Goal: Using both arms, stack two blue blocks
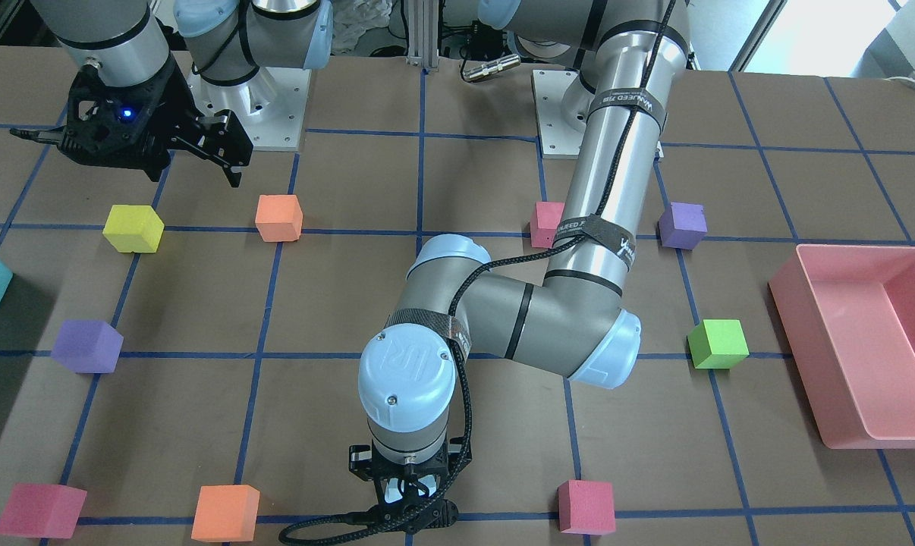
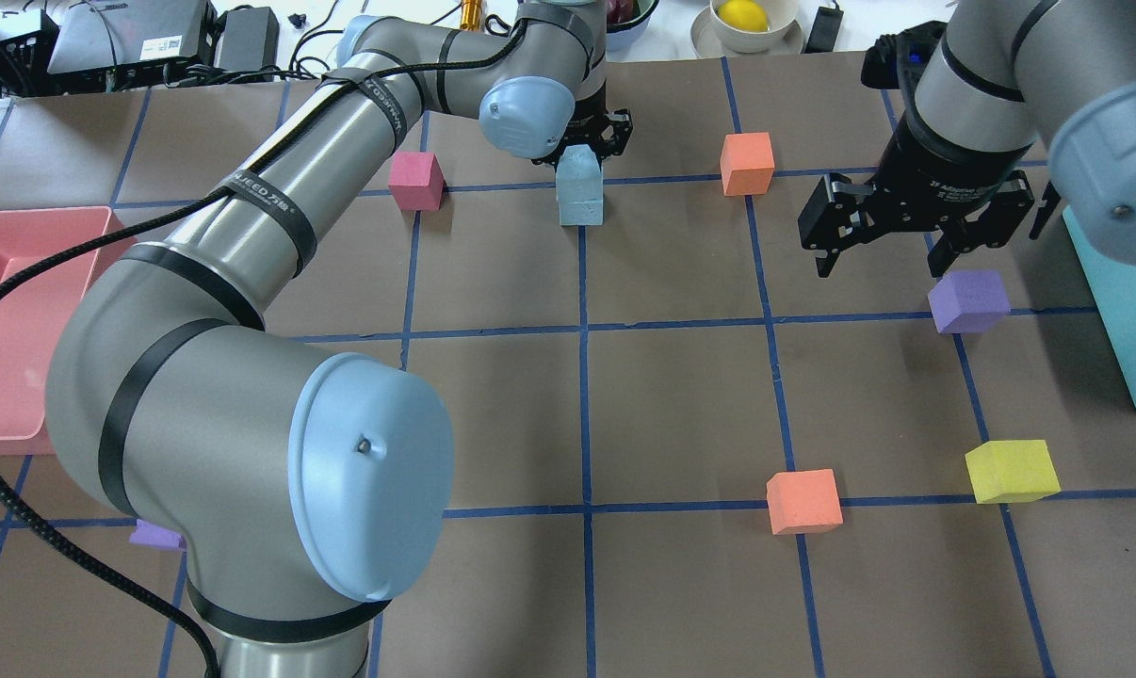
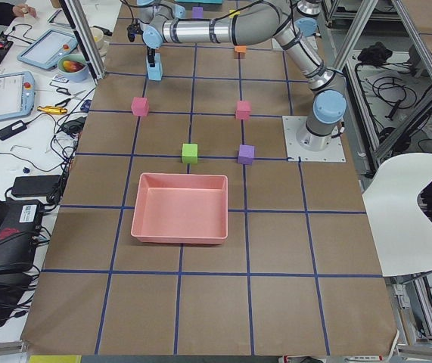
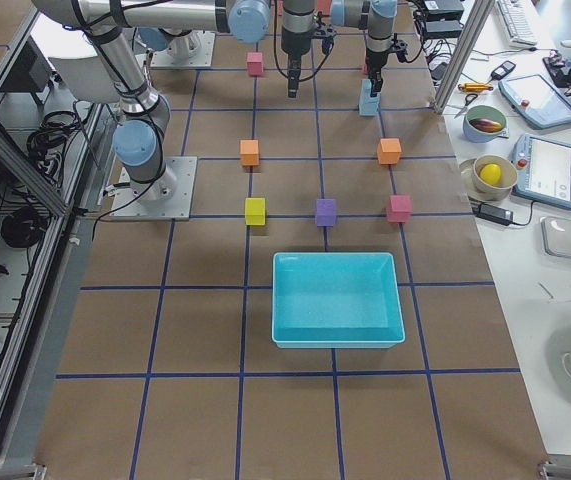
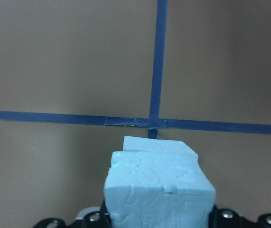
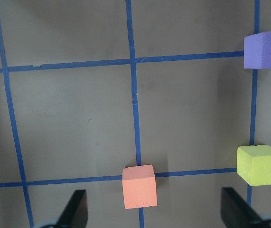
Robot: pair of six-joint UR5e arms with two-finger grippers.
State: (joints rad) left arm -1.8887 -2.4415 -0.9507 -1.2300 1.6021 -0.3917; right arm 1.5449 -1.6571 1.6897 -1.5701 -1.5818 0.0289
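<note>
Two pale blue blocks stand stacked at the table's far middle: the upper one (image 2: 577, 168) on the lower one (image 2: 581, 205), slightly offset. My left gripper (image 2: 587, 146) reaches down over the stack and is shut on the upper blue block (image 5: 159, 190); the lower block's top edge (image 5: 154, 144) shows just beyond it. In the front-facing view the left gripper (image 1: 410, 504) hides the stack. My right gripper (image 2: 879, 259) hangs open and empty above the table, next to a purple cube (image 2: 968, 299).
Orange cubes (image 2: 747, 162) (image 2: 803, 501), a yellow cube (image 2: 1011, 469) and a pink cube (image 2: 415, 179) lie around. A green cube (image 1: 718, 343) sits near the pink bin (image 1: 799, 334). A teal bin (image 2: 1124, 311) stands at the right edge.
</note>
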